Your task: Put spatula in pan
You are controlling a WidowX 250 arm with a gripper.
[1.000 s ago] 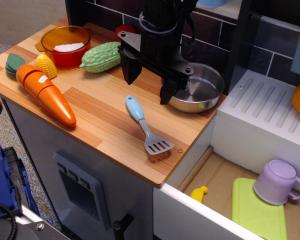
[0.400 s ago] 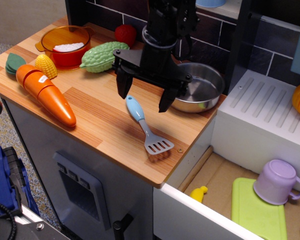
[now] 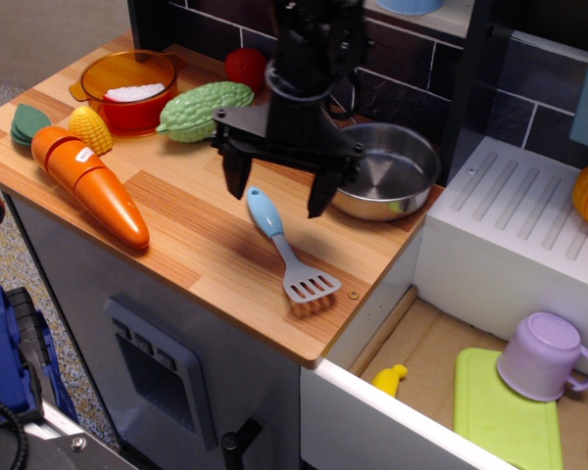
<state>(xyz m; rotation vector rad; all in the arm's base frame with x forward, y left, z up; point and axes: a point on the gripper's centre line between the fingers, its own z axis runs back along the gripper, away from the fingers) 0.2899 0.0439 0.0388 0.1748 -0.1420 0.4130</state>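
Compared with a second ago, the gripper (image 3: 272,188) has swung leftward from over the pan's rim to hang above the spatula's handle, while the spatula (image 3: 287,247) lies just where it did.

Only one view is given, looking down on the wooden counter (image 3: 191,245) from the front. In it the jaws stand wide apart with nothing between them, one finger to each side of the light blue handle end and apparently not touching it. The spatula rests flat on the wood, handle toward the back, grey slotted blade toward the front edge. The pan (image 3: 390,171) sits just beside it to the right, at the counter's right rim, seemingly empty.

As I judge it, the step in hand is the descent onto the handle. Done well, the fingers come straight down on the thick rounded part, close across its width, and lift clear before any sideways travel, since the pan wall has to be cleared.

Room is fair. Bare wood lies left of the spatula as far as the carrot (image 3: 88,182), and the green gourd (image 3: 204,109) and orange bowl (image 3: 129,86) sit well back. The blade lies near the front edge and the pan close to the drop beside the white drainer (image 3: 510,215), so a nudge rightward risks pushing either off.
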